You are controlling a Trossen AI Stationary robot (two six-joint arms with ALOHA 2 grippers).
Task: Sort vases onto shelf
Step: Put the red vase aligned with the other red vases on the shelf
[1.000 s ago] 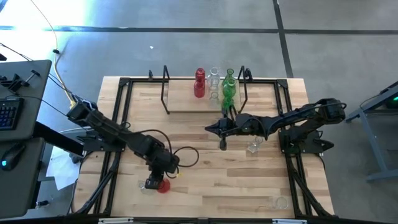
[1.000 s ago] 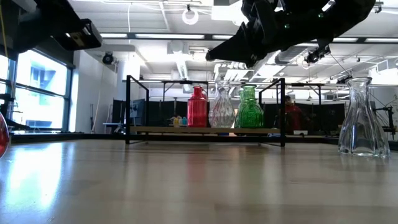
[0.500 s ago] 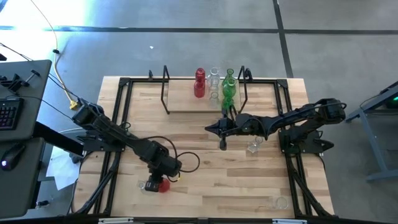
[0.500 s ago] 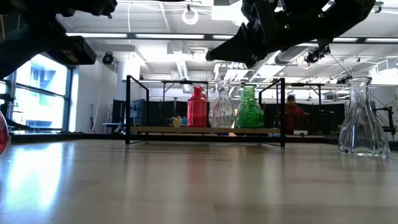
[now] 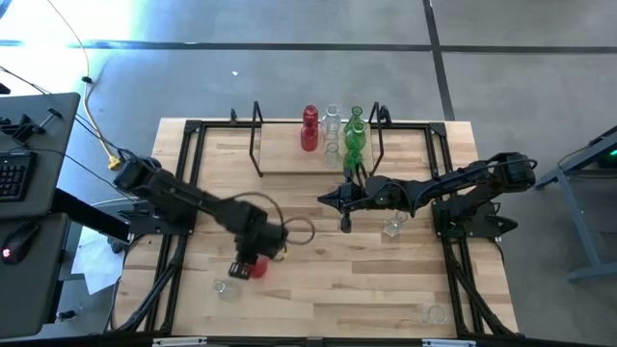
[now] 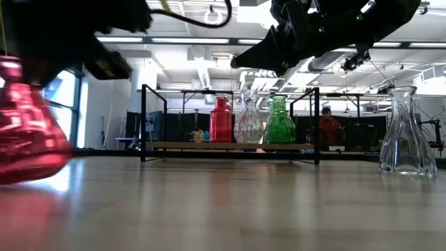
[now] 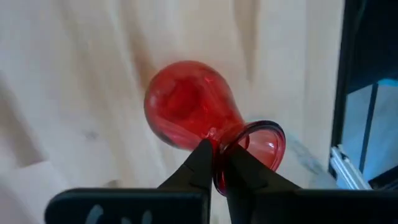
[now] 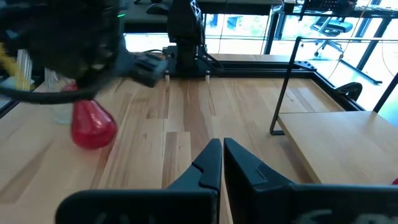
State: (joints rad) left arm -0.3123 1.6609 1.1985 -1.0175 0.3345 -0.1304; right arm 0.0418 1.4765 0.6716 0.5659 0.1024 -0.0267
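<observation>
High view: the left gripper [image 5: 253,267] is seen over the near-left part of the light-wood tabletop [image 5: 318,299], its fingers [image 7: 202,158] pinched on the rim of a red glass vase with a round belly and narrow neck [image 7: 189,106]. In the low view this red vase [image 6: 28,132] is tilted and appears clear of the tabletop. A small clear glass vase [image 5: 222,287] stands just near-left of the held one. The right gripper [image 5: 345,224] hangs over the middle of the table, its fingers pressed together with nothing between them. A tall clear glass vase [image 6: 406,131] stands on the table to its right, and another clear one [image 5: 436,313] is seen at the near-right corner. On the low light-wood shelf with black wire end frames [image 5: 280,154] at the far edge, a red bottle-shaped vase [image 6: 220,120], a clear one [image 6: 249,122] and a green one [image 6: 279,120] stand side by side toward its right end.
</observation>
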